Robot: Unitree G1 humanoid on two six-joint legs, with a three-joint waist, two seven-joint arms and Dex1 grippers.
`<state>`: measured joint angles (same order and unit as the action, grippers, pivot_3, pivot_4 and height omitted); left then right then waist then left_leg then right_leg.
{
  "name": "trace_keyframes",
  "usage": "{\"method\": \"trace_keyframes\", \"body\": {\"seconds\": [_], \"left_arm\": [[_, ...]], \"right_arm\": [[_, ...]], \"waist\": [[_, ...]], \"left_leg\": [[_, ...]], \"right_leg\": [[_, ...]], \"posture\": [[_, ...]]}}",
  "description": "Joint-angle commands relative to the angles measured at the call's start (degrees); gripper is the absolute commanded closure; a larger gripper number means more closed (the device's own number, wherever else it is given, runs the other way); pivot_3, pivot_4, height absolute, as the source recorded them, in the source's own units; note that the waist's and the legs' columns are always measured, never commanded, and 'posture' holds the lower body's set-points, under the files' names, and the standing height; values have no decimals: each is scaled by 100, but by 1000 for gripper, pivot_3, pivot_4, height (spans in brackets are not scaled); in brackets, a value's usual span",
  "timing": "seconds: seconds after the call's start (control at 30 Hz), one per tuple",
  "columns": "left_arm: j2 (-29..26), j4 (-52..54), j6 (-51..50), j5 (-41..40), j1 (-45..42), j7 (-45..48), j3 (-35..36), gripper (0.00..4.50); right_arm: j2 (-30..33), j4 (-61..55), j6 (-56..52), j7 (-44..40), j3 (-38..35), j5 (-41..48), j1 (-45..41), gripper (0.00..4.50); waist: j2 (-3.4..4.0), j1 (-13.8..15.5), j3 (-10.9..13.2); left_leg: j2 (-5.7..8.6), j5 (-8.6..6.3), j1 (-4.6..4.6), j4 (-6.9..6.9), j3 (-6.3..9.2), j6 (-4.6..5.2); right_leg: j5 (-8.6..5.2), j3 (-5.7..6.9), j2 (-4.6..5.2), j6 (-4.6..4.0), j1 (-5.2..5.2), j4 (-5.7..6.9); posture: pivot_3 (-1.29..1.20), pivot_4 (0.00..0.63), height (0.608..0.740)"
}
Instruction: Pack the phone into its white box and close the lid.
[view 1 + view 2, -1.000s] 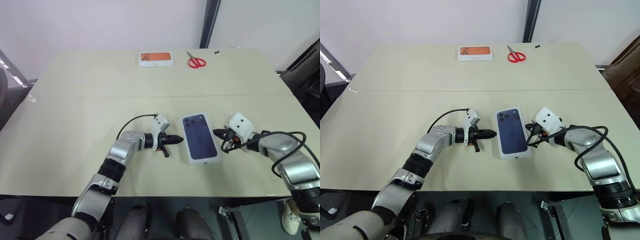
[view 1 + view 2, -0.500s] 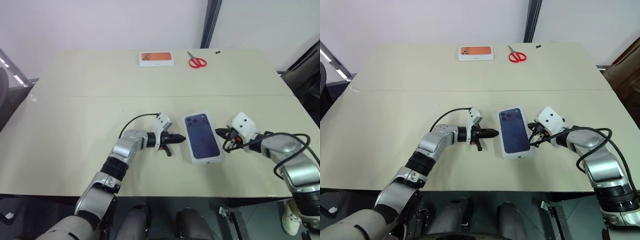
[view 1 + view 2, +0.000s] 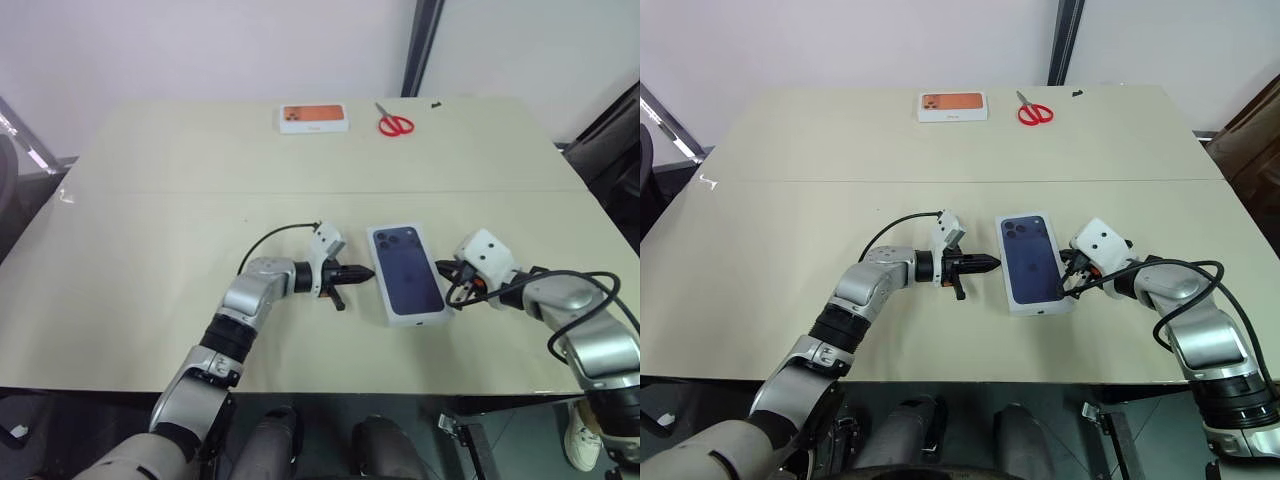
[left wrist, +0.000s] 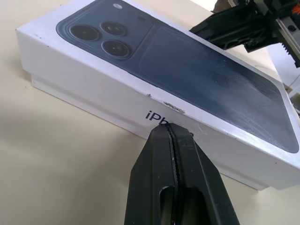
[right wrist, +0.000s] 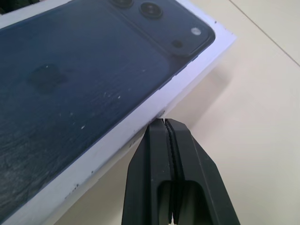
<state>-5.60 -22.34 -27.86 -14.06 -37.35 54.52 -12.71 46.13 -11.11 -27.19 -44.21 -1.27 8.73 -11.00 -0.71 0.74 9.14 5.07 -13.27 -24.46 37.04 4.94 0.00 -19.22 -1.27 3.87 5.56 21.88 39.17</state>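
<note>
Fingers [image 4: 161, 145] pressed shut on both my grippers, tips flanking the white cardboard lid [image 3: 408, 272] printed with a dark phone: stiff, light, probably slick-sided; take its long edges.

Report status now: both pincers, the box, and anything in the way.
Left pincer shut, right pincer shut, one at each long side of the lid. Lid on, box lying flat. Scissors and orange-pictured box far off, nothing blocking.

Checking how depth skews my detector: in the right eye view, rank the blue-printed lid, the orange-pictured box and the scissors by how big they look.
1. Lid
2. Orange-pictured box, farther away, so real size is unsure
3. Scissors
</note>
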Motion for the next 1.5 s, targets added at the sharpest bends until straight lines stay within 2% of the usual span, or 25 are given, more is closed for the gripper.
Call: {"method": "trace_keyframes", "body": {"seconds": [0.03,0.57,0.77,0.87,1.03,1.17,1.23,1.37,1.5], "left_arm": [[187,91,194,-13,-61,-14,-83,4500],[176,86,379,82,3,-36,-67,4500],[170,104,325,97,68,-35,-112,4500],[167,104,335,83,78,-24,-110,4500],[157,109,346,70,78,-32,-101,4500],[278,166,88,-306,-133,-207,356,4500],[348,209,-27,-497,-307,-269,557,4500],[472,45,53,-510,-573,-335,607,4500],[582,-241,295,-230,-637,-248,284,4500]], "right_arm": [[39,-140,165,-22,-129,0,56,4461],[23,124,483,47,-13,-283,99,4461],[94,546,747,299,-266,-453,-312,4461],[95,649,780,361,-388,-420,-534,4461],[-127,260,567,161,-575,145,-720,4461],[-298,-304,158,-197,-465,730,-422,4461],[-165,-568,15,-459,-222,743,-19,4461],[182,-799,241,-681,510,165,789,4461],[50,-704,292,-427,673,-79,705,4461]], "waist": [[0,0,0],[0,-4,0],[0,-8,0],[0,-1,0],[0,-4,0],[0,1,0],[-2,22,1],[1,-9,-3],[-4,-23,-4]], "left_leg": [[0,0,0,0,0,0],[0,0,0,0,0,0],[0,1,1,0,-1,-1],[0,1,0,-1,-1,-1],[0,1,0,-1,-1,-1],[-1,1,0,0,0,-1],[-1,0,-1,1,1,0],[3,-1,0,6,1,2],[0,-5,54,-5,3,2]], "right_leg": [[0,0,0,0,0,0],[0,0,0,0,0,0],[0,0,-1,0,1,0],[0,0,-1,0,2,1],[0,0,-1,0,1,1],[0,0,-1,1,1,1],[0,1,-1,1,0,0],[1,2,2,3,-6,-3],[-1,3,-2,7,-57,-14]], "posture": [[0,150,734],[0,150,734],[0,150,734],[0,150,734],[0,150,734],[0,150,734],[0,150,734],[0,150,734],[0,150,734]]}}
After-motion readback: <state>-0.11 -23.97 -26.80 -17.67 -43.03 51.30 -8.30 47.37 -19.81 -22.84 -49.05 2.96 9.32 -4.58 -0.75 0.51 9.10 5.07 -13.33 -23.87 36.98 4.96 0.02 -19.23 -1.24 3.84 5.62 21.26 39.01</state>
